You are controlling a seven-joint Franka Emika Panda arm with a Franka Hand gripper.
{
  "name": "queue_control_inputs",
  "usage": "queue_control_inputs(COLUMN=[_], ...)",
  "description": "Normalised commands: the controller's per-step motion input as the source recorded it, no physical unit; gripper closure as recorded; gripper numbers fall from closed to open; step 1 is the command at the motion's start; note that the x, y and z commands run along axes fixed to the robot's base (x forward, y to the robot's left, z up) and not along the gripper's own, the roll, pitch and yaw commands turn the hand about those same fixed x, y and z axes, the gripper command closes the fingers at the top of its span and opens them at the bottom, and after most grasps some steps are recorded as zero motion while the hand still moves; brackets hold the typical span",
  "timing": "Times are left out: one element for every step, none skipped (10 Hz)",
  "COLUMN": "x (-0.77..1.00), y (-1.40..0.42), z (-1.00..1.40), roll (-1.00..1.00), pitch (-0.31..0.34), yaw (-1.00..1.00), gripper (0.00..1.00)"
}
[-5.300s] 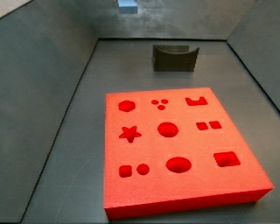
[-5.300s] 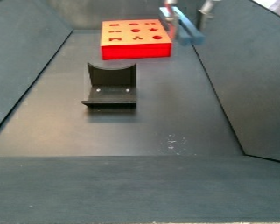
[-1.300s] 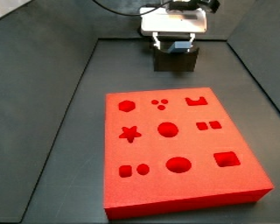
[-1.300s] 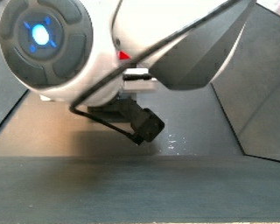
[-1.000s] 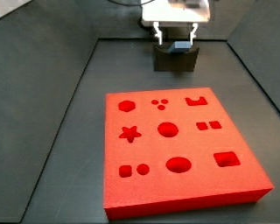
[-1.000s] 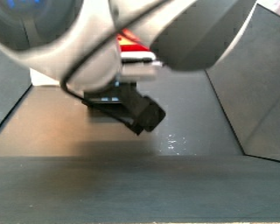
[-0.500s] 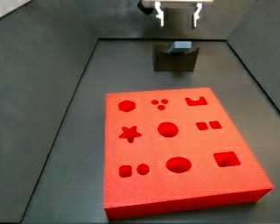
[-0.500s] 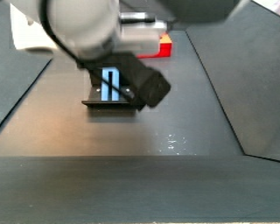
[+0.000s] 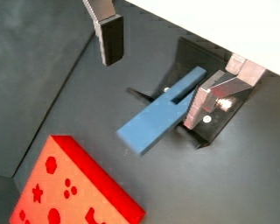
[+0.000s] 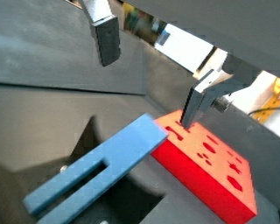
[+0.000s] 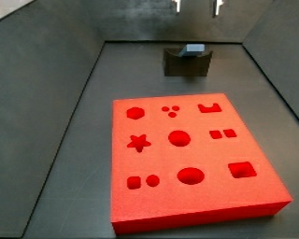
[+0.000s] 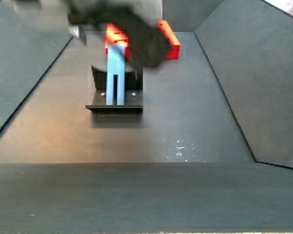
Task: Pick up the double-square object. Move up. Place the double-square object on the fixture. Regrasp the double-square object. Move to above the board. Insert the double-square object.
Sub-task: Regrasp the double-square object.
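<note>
**Hand withdrawn upward, piece left on fixture**

Since half a second ago the hand has risen further: in a side view only its two fingertips show at the upper edge, directly above the fixture, whereas before more of the fingers was in frame. In the opposite side view the arm has gone from covering the fixture to a blurred mass near the upper edge.

Hand state: released. Both wrist views show the two silver fingers spread wide apart with nothing between the pads, well clear of the piece.

Double-square object: light blue, resting on the fixture, leaning against its upright back and tilted. In a wrist view the bar lies across the bracket, one end overhanging the dark desk. The grooved face of the bar shows in a wrist view.

Board: red-orange, flat on the desk, apart from the fixture, holes unoccupied. Its far position beyond the fixture shows in a side view.
</note>
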Motion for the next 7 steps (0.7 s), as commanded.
queue_control_inputs(x=[-0.06,-0.07,-0.07,-0.07,-0.05,-0.04,-0.03], y=[-1.0,-1.0,-1.0,-0.93,-0.67,-0.47,-0.26], z=[0.85,0.79,0.69,0.57,0.26,0.12,0.08], roll=[1.0,1.0,1.0,1.0,1.0,1.0,1.0], pitch=[0.033,0.03,0.027,0.025,0.019,0.016,0.013], yaw=[0.0,0.0,0.0,0.0,0.0,0.0,0.0], gripper=[0.0,0.0,0.0,0.0,0.0,0.0,0.0])
